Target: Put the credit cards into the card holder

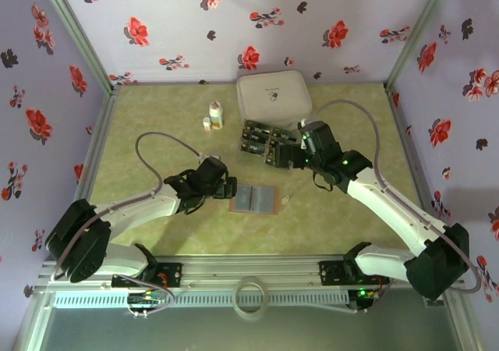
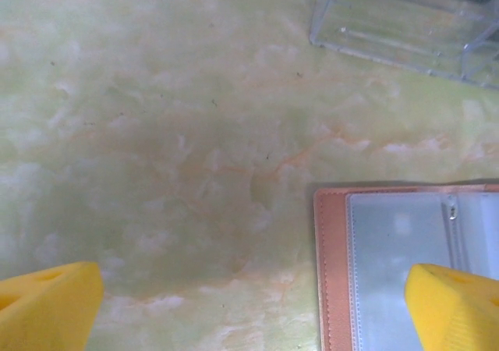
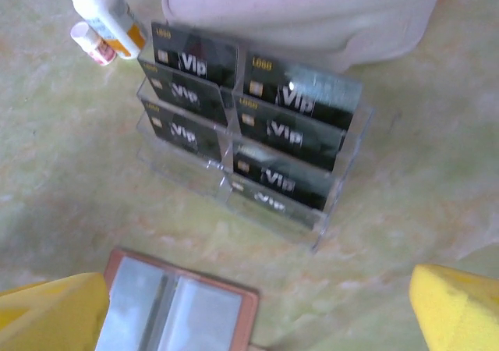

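Note:
The card holder (image 1: 255, 199) lies open and flat on the table between the arms, reddish-brown with grey pockets (image 2: 405, 265) (image 3: 179, 308). Several dark credit cards (image 1: 261, 142) marked "Vip" (image 3: 257, 125) stand in a clear tiered rack behind it. My left gripper (image 1: 230, 188) (image 2: 249, 308) is open and empty, low at the holder's left edge, its right finger (image 2: 456, 308) over a pocket. Held above the table between rack and holder, my right gripper (image 1: 282, 156) (image 3: 253, 312) is open with nothing between its yellow fingers.
A large white rounded case (image 1: 273, 97) (image 3: 304, 8) stands behind the rack. Two small white bottles (image 1: 214, 116) (image 3: 105, 12) are left of it. The clear rack (image 2: 405, 23) is close to the holder. Floral walls enclose the table; a tape ring (image 1: 249, 296) lies on the front rail.

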Robot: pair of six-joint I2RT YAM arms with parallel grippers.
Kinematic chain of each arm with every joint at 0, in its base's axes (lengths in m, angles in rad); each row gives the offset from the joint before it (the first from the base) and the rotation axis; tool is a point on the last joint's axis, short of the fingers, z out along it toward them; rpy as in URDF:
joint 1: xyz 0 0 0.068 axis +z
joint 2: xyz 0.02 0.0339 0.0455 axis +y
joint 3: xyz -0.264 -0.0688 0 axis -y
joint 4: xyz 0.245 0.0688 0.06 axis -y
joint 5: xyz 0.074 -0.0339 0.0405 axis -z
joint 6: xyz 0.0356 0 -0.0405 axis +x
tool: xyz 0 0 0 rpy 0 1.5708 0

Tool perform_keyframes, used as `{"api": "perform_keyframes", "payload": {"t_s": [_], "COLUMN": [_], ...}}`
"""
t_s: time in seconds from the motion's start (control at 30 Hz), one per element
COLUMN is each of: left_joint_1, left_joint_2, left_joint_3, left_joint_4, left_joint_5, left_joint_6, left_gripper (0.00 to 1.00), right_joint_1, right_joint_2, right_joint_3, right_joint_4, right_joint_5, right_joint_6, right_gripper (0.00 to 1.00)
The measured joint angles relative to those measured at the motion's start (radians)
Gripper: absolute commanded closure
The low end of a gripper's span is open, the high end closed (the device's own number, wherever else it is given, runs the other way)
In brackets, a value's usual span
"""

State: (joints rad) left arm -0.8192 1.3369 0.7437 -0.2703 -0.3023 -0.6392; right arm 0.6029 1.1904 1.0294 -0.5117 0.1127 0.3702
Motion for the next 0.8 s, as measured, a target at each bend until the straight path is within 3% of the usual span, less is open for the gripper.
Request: {"api": "perform_keyframes", "payload": {"t_s": [0.1,0.17,0.33,0.4,0.53,0.63,0.8], "left_joint_1": [0.016,0.024,0.027,0.027,0.04,0.048,0.05], "left_joint_2": [-0.033,-0.055,-0.076,-0.085,-0.126,-0.145,-0.161], "left_joint_3": [0.0,0.001,0.033,0.035,0.029,0.029,0.021], "left_joint_4": [-0.011,-0.028,-0.086,-0.097,-0.114,-0.122,-0.126], "left_joint_5": [0.0,-0.001,-0.016,-0.033,-0.048,-0.043,-0.007], "left_joint_6": [0.0,-0.001,-0.013,-0.025,-0.058,-0.061,-0.058], "left_gripper": [0.0,0.0,0.0,0.0,0.0,0.0,0.0], "right_joint_1": [-0.001,-0.001,-0.001,-0.001,-0.001,-0.001,-0.001], "right_joint_2": [0.001,0.016,0.141,0.209,0.338,0.394,0.471], "right_joint_3": [0.001,0.014,0.141,0.201,0.282,0.288,0.306], "right_joint_4": [0.006,0.002,-0.06,-0.102,-0.171,-0.206,-0.237], "right_joint_5": [0.008,0.008,-0.018,-0.052,-0.11,-0.116,-0.104], "right_joint_6": [-0.065,-0.104,-0.22,-0.272,-0.355,-0.397,-0.437], "right_gripper": [0.01,0.06,0.42,0.51,0.55,0.63,0.69]}}
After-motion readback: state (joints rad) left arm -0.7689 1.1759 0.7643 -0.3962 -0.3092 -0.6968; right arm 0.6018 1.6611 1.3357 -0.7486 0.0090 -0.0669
